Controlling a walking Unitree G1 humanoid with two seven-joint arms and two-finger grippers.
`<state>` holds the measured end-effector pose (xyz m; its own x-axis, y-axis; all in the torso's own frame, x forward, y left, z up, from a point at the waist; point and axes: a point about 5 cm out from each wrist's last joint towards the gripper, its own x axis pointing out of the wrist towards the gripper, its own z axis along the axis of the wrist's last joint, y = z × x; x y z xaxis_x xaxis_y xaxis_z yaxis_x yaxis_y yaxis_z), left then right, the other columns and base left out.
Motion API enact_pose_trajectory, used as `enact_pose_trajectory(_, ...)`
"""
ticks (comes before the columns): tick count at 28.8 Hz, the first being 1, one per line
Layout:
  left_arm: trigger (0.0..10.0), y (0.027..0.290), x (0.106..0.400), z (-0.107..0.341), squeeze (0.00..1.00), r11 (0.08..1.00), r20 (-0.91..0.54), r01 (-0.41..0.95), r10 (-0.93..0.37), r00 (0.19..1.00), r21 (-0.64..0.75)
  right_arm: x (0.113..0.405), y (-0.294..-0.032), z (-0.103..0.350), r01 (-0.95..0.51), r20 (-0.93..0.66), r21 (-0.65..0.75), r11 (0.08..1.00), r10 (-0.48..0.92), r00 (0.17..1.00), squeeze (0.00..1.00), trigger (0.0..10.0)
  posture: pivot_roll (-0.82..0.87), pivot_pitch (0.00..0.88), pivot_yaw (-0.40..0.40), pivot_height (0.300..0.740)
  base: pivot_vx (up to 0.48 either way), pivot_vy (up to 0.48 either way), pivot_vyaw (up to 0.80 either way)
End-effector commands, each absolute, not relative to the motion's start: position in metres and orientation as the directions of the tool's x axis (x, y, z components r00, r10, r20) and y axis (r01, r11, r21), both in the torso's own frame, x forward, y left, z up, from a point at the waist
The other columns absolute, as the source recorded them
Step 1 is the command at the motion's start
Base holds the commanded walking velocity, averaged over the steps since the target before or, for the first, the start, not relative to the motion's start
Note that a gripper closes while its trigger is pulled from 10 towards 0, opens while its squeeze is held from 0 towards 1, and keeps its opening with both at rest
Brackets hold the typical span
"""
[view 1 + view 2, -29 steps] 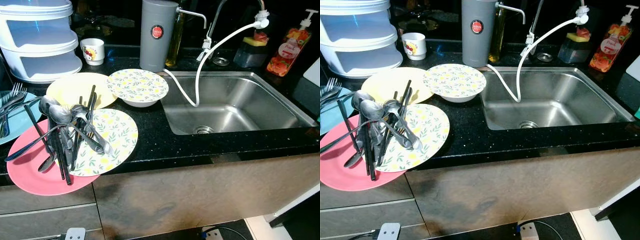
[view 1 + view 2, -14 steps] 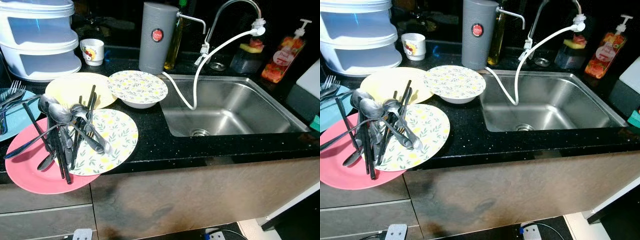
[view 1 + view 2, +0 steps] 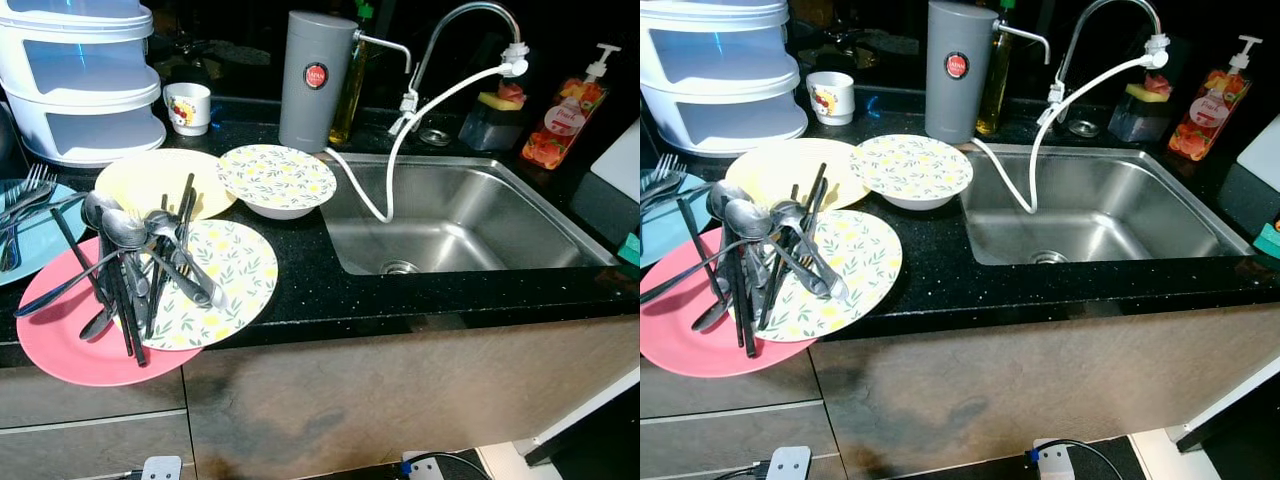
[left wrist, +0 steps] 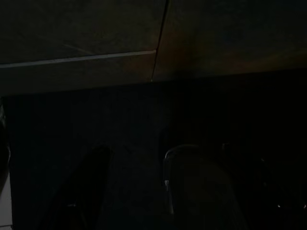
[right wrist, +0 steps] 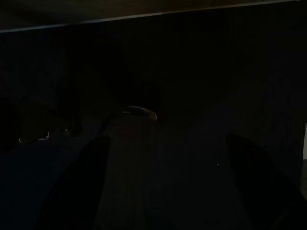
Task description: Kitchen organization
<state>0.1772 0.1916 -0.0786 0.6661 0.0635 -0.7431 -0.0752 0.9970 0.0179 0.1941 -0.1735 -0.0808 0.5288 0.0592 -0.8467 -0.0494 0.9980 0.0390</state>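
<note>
Black countertop [image 3: 330, 290] with a steel sink [image 3: 460, 215] at the robot's right. Left of the sink: a pink plate [image 3: 60, 340] overlapped by a floral plate [image 3: 235, 275], both bearing a heap of cutlery [image 3: 135, 265] (spoons and dark chopsticks). Behind these lie a yellow plate [image 3: 135, 180] and a floral bowl [image 3: 277, 178]. Both wrist views are dark; whether either claw is spread or pressed together cannot be told.

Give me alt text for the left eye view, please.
A black kitchen counter holds a pile of cutlery lying across a pink plate and a floral plate, beside a steel sink with a white hose hanging in.
</note>
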Motion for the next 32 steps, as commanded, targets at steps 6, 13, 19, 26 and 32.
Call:
enact_pose_trajectory(6, 10.0, 0.1877, 0.1725, -0.0815, 0.0, 0.997, -0.759, -0.072, 0.062, 0.649, 0.019, 0.1873, -0.1794, -0.0837, -0.045, -0.86, 0.022, 0.999, 0.042, 0.508, 0.0, 10.0, 0.08, 0.054, -0.123, 0.74, 0.0, 0.0, 0.0)
enact_pose_trajectory(13, 10.0, 0.1889, 0.1698, -0.0827, 0.0, 0.997, -0.765, -0.077, 0.065, 0.641, 0.02, 0.1902, -0.1785, -0.0823, -0.054, -0.858, 0.021, 0.998, 0.045, 0.512, 0.0, 10.0, 0.07, 0.061, -0.131, 0.74, 0.0, 0.0, 0.0)
enact_pose_trajectory(19, 10.0, 0.1871, 0.1675, -0.0839, 0.0, 0.996, -0.768, -0.082, 0.067, 0.637, 0.019, 0.1952, -0.1792, -0.0798, -0.068, -0.853, 0.013, 0.998, 0.047, 0.519, 0.0, 10.0, 0.07, 0.066, -0.135, 0.74, 0.0, 0.0, 0.0)
enact_pose_trajectory(26, 10.0, 0.1866, 0.1668, -0.0847, 0.0, 0.995, -0.772, -0.094, 0.075, 0.632, 0.02, 0.1948, -0.1785, -0.0801, -0.062, -0.853, 0.014, 0.998, 0.044, 0.52, 0.0, 10.0, 0.07, 0.069, -0.131, 0.74, 0.0, 0.0, 0.0)
enact_pose_trajectory(32, 10.0, 0.1869, 0.1703, -0.0835, 0.0, 0.996, -0.769, -0.085, 0.07, 0.636, 0.021, 0.1909, -0.179, -0.082, -0.068, -0.859, 0.006, 0.998, 0.04, 0.51, 0.0, 10.0, 0.06, 0.07, -0.134, 0.74, 0.0, 0.0, 0.0)
